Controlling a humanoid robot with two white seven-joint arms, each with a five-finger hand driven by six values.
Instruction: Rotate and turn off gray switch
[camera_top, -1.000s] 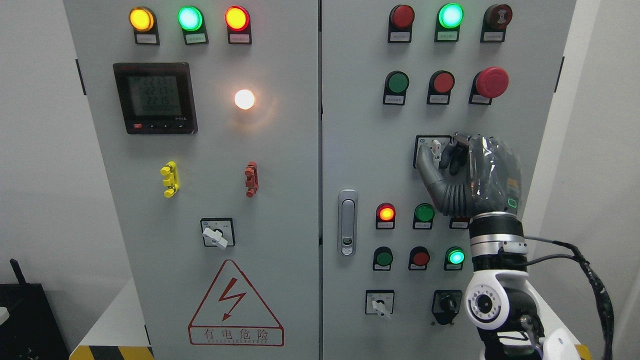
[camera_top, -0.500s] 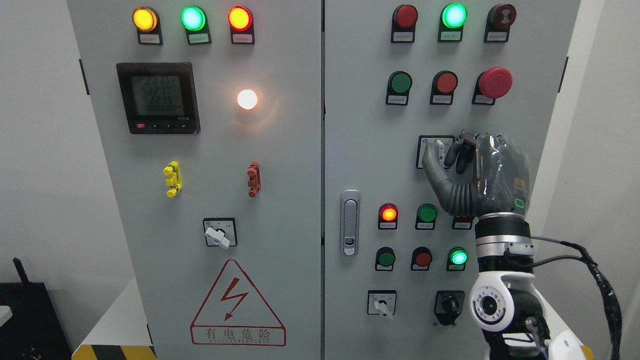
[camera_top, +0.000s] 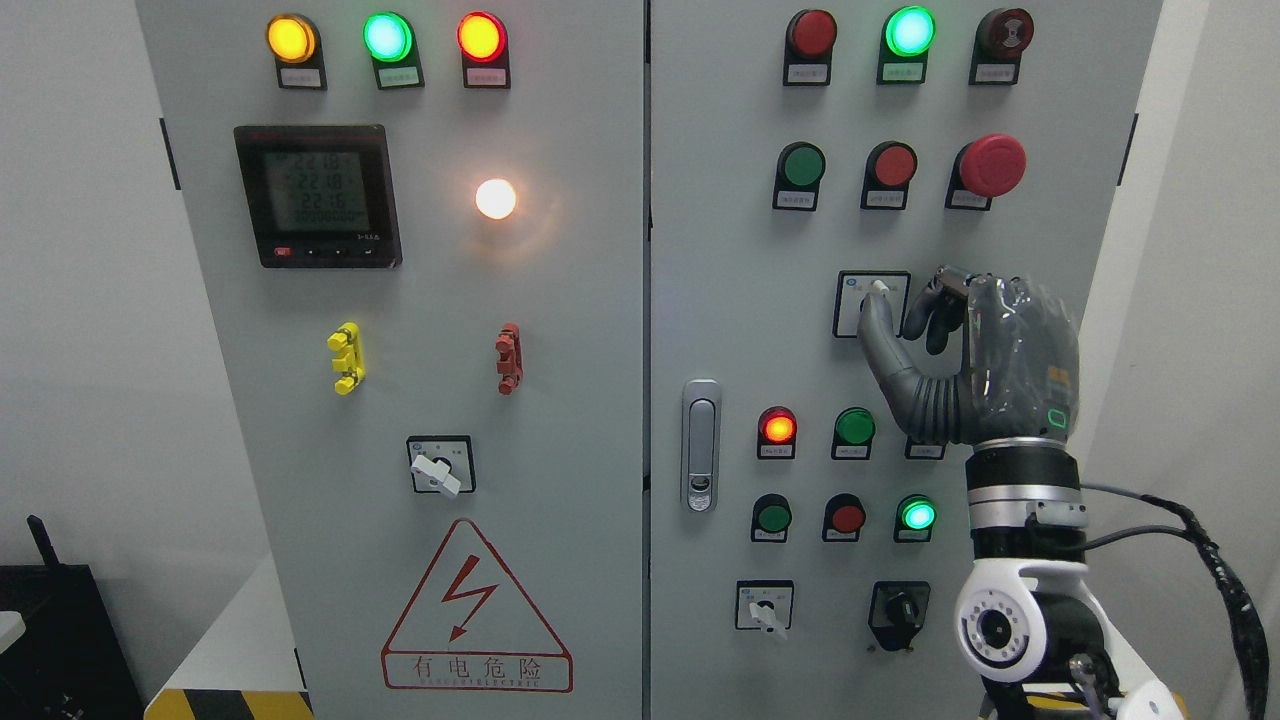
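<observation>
The gray switch (camera_top: 879, 289) is a pale knob on a black-framed square plate (camera_top: 848, 300), on the right cabinet door below the row with the red mushroom button. My right hand (camera_top: 905, 305) rises from the lower right and rests against the plate's right half. It covers the lower part of the knob. Only the knob's pale top shows, pointing roughly up. Whether the hand grips the knob is hidden. The left arm does not show.
Lit and unlit round buttons surround the switch: green (camera_top: 855, 426) and red-lit (camera_top: 777, 427) below, a red mushroom button (camera_top: 990, 165) above. A door handle (camera_top: 701, 444) lies at the left. Two more selector switches (camera_top: 763, 607) (camera_top: 897, 610) sit lower down.
My right hand has shifted to the right across the switch plate. The knob, seen earlier in the hand's gap, is now mostly covered.
</observation>
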